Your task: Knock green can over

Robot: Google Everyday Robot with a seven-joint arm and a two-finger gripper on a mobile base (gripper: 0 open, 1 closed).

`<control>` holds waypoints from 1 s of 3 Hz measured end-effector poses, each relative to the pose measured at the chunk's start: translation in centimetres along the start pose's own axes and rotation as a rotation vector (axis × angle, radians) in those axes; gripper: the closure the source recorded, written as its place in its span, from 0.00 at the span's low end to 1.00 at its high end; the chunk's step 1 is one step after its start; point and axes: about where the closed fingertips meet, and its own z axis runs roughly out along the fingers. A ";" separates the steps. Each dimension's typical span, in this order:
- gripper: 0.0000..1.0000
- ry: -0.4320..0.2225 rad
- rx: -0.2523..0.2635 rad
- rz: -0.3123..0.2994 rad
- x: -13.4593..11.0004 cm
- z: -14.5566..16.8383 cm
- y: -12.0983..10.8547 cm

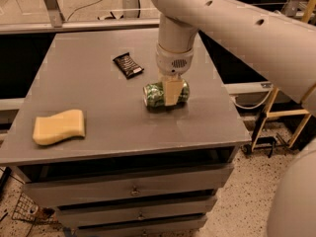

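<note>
The green can [154, 95] lies on its side on the grey table [98, 83], right of the middle, its silver top facing left. My gripper [171, 96] comes straight down onto it from the white arm above. It is shut on the can: one tan finger [172, 90] crosses the can's near side, and the other finger is hidden behind the can.
A black snack wrapper [128, 65] lies just behind and left of the can. A yellow sponge [59, 127] lies near the front left edge. The table's right edge is close to the can. Drawers are below the tabletop.
</note>
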 end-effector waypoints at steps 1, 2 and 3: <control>0.84 0.000 0.000 0.000 0.0 -0.3 0.0; 0.53 -0.007 0.011 0.002 -0.1 -0.2 -0.2; 0.29 -0.052 0.057 0.020 0.5 -0.9 0.3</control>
